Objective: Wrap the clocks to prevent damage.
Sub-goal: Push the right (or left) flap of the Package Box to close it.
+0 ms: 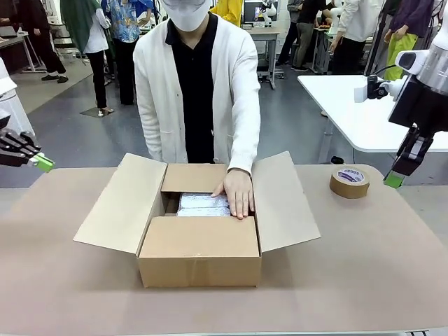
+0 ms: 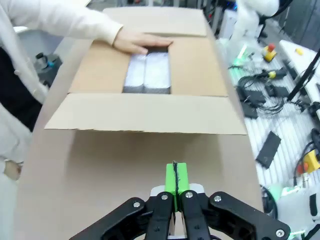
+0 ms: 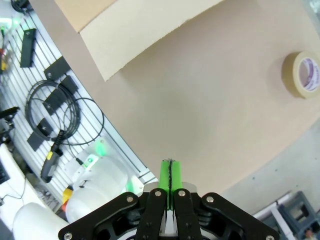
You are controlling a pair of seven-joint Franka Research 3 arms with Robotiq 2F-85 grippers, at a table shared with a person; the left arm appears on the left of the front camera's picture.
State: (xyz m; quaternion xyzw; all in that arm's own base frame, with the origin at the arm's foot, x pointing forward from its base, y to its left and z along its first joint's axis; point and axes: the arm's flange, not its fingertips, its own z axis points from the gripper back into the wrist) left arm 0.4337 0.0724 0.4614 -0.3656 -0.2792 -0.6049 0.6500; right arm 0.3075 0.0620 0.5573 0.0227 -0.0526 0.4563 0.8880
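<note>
An open cardboard box (image 1: 199, 248) (image 2: 145, 114) stands mid-table with its flaps spread. Inside lie wrapped bundles in silvery bubble wrap (image 1: 203, 204) (image 2: 148, 73), presumably the clocks; the clocks themselves are hidden. A person's hand (image 1: 238, 193) (image 2: 139, 41) rests on the bundles at the box's right side. My left gripper (image 1: 43, 163) (image 2: 176, 179) hovers shut and empty off the table's left edge, well clear of the box. My right gripper (image 1: 394, 179) (image 3: 170, 175) hangs shut and empty above the table's right side, near the tape roll.
A roll of brown packing tape (image 1: 349, 182) (image 3: 303, 74) lies flat on the table right of the box. The person in a white cardigan stands at the far edge. The brown tabletop (image 1: 364, 259) is otherwise bare around the box. Cables and tools lie beyond the table's edge.
</note>
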